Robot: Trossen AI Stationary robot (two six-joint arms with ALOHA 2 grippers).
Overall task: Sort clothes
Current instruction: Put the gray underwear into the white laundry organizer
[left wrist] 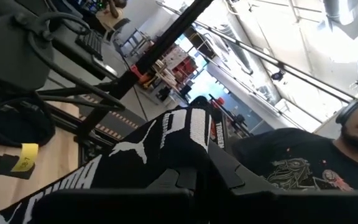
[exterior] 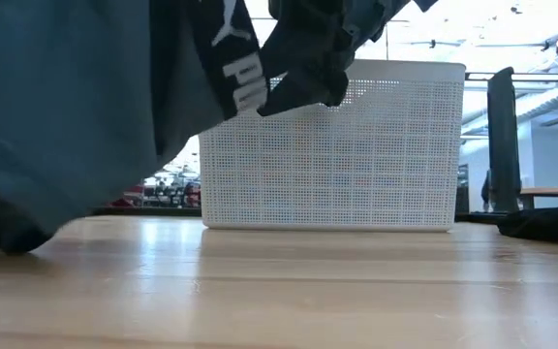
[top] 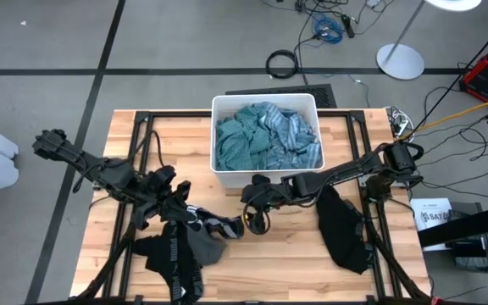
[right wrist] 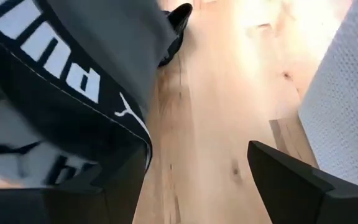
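A garment with a black waistband, white lettering (top: pixel 176 258) and a grey body hangs from my left gripper (top: pixel 185 206), which is shut on it over the table's near left. Its band shows in the left wrist view (left wrist: pixel 166 134) and the low view (exterior: pixel 235 58). The garment's lower end lies on the table (exterior: pixel 8 228). My right gripper (top: pixel 257 224) stands open just to its right, near the table's middle; in its wrist view (right wrist: pixel 196 152) the band (right wrist: pixel 73 81) hangs beside one finger. Teal-green and light blue clothes (top: pixel 265 135) fill the white bin (top: pixel 263 102). My left gripper holds the garment at its lettered waistband (left wrist: pixel 185 155). The band drapes over the fingers and hides the place of contact. The fingers come in about level from the table's left. The garment hangs slack below them, its lower part resting on the wood. I cannot tell whether my right gripper touches the band.
A second black garment (top: pixel 341 229) lies on the table under the right arm. The white bin (exterior: pixel 327 145) stands at the far middle. Black frame rails (top: pixel 138 135) run along the tabletop's sides. A person (left wrist: pixel 328 155) sits beyond the table.
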